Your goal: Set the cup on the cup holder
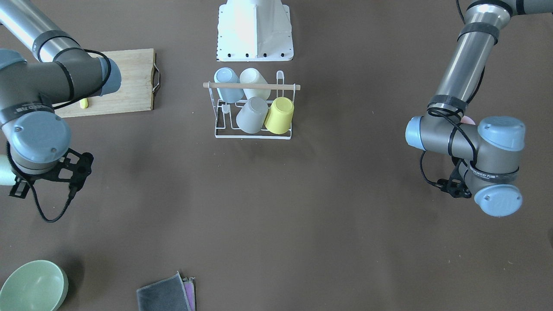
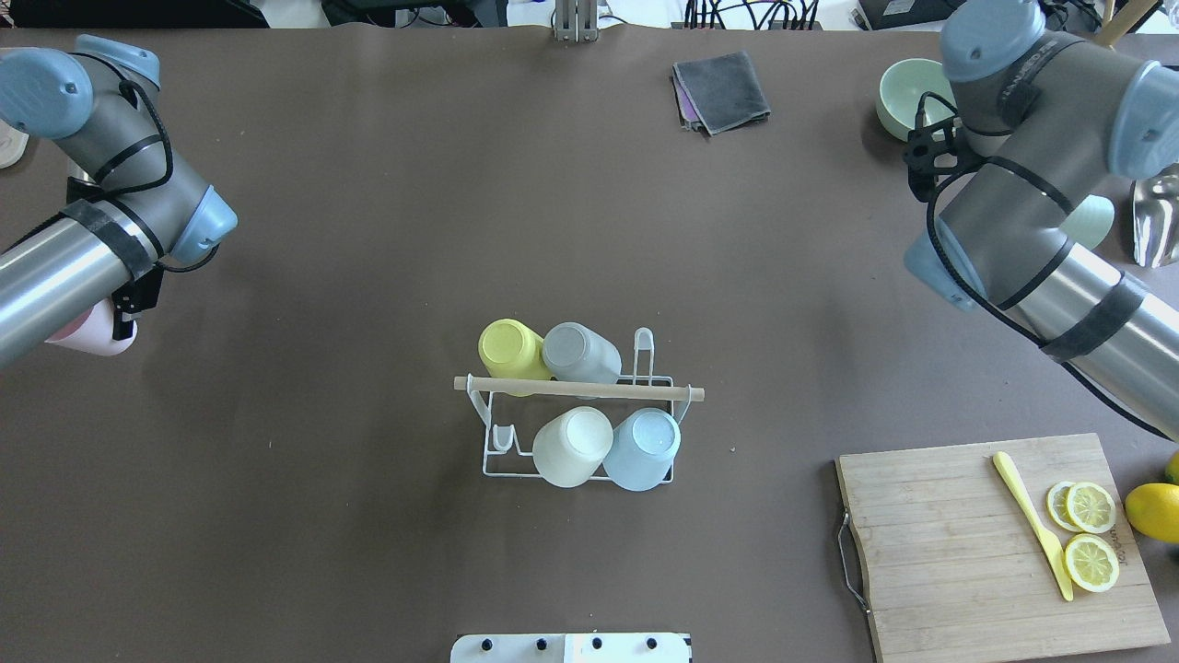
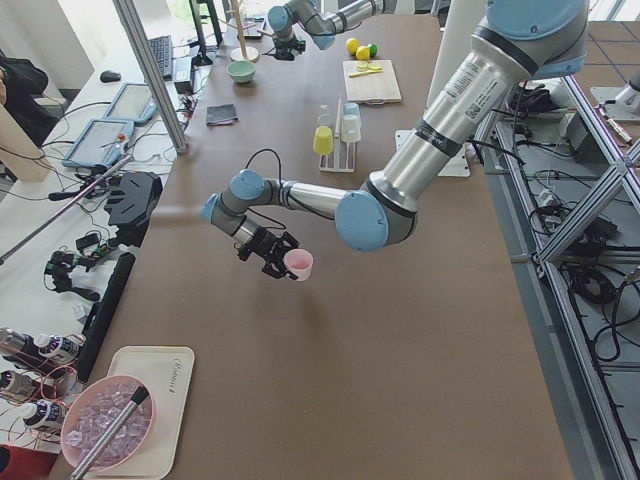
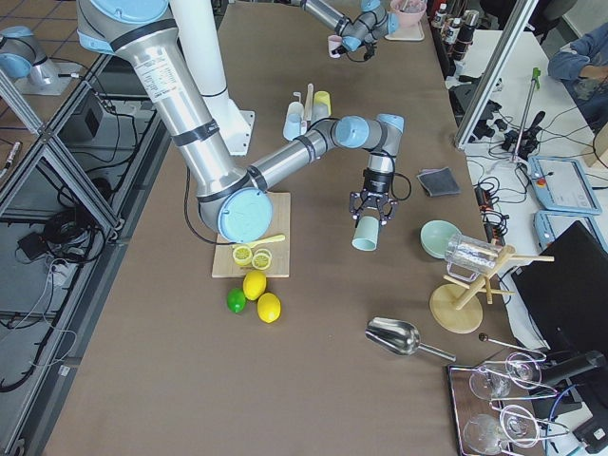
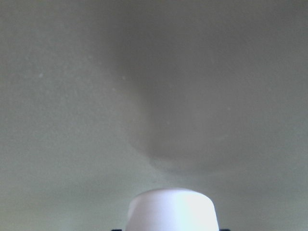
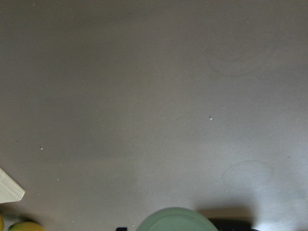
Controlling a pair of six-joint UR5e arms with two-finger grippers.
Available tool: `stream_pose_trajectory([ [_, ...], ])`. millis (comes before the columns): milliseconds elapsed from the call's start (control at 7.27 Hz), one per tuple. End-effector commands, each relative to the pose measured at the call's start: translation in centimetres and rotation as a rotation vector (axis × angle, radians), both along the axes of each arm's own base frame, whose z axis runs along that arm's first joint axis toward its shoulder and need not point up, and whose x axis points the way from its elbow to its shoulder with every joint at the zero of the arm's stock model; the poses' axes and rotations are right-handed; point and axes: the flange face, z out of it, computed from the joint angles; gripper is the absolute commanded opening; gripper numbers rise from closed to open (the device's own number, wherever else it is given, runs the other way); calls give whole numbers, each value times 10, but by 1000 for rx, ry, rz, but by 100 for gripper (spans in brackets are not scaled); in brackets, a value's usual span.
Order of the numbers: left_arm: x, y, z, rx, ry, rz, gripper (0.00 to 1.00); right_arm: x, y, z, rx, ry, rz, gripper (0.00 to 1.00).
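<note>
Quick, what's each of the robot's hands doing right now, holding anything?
The left hand is closed on a pink cup.
The right hand is closed on a pale green cup.

A long bench (image 3: 400, 380) under a matt brown cover fills the room. Along one side of the bench stand a white side table (image 3: 40, 215) and a slanting silver aluminium post (image 3: 150, 75); along the other, grey floor (image 3: 600, 420). Soft, even light.

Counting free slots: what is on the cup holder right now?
The cup holder bears four inverted cups: yellow, grey, cream, light blue. Two prongs stand bare; the cups hide the rest.
</note>
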Motion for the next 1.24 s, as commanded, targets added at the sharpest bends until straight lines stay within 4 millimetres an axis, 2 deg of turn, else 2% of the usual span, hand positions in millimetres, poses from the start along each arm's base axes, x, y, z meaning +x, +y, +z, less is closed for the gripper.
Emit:
stream_pose_trajectory([
  [0, -41, -5, -61, 63, 37, -32, 0, 30, 31, -20, 12, -18, -50, 0],
  [138, -65, -5, -83, 141, 44, -43, 0, 37, 30, -32, 31, -38, -48, 0],
  [275, -74, -2, -115, 211, 66, -69, 0, 26, 35, -37, 44, -36, -76, 0],
  [413, -79, 5, -148, 264, 51, -131, 0, 27, 43, -39, 45, -35, -109, 0],
  [550, -87, 22, -166, 341, 69, -179, 0, 36, 41, -42, 32, -26, -175, 0],
  [688, -99, 41, -171, 462, 139, -197, 0, 42, 43, -41, 8, -16, -201, 0],
  [963, -111, 51, -211, 658, 229, -313, 0, 51, 40, -50, 49, -29, -248, 0],
  [1101, -105, 49, -230, 752, 290, -355, 0, 55, 32, -37, 126, -75, -354, 0],
])
